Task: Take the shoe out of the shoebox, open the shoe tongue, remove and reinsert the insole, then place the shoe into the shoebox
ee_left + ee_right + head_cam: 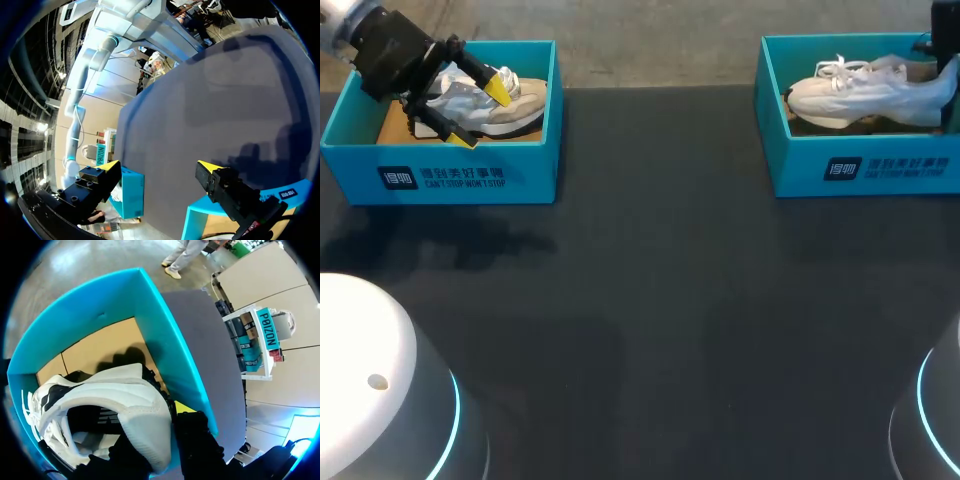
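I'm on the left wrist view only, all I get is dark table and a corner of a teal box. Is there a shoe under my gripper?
Observer: Yes. The left gripper is open above the left shoebox, over a grey and beige shoe lying inside.
Operator: And the other arm?
Observer: The right gripper is at the heel of a white shoe in the right shoebox. It has a grip.

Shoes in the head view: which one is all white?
The white shoe in the right shoebox; the other shoe, in the left shoebox, is grey and beige with a dark sole.
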{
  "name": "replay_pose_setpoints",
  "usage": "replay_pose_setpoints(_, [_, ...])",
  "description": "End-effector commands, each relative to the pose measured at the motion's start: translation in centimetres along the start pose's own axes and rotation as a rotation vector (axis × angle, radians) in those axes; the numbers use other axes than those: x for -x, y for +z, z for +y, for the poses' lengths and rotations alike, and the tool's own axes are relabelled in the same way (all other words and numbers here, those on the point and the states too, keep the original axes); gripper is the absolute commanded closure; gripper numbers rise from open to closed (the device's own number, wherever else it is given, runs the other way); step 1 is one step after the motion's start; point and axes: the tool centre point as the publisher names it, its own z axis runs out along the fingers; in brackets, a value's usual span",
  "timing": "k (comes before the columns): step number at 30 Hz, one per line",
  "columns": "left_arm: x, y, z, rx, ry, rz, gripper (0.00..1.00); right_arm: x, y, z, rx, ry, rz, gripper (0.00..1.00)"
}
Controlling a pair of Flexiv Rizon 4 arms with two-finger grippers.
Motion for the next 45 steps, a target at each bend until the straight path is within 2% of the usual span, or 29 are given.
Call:
replay_pose_setpoints(1, [0.0, 0.0, 0.0, 0.0, 0.001, 0.002, 0.0, 0.6, -0.7, -0.7, 0.022, -0.01, 0.008, 1.0])
replay_pose_setpoints(22, [0.0, 0.0, 0.0, 0.0, 0.001, 0.002, 0.0, 2.1, -1.2, -2.5, 0.054, -0.102, -0.042, 1.0])
replay_pose_setpoints(32, [0.0, 0.0, 0.0, 0.0, 0.001, 0.002, 0.0, 2.3, 0.0, -3.6, 0.056, -0.129, -0.061, 1.0])
replay_pose_setpoints(45, [0.0, 0.0, 0.0, 0.0, 0.001, 0.002, 0.0, 1.8, 2.6, -4.2, 0.015, -0.143, -0.073, 1.0])
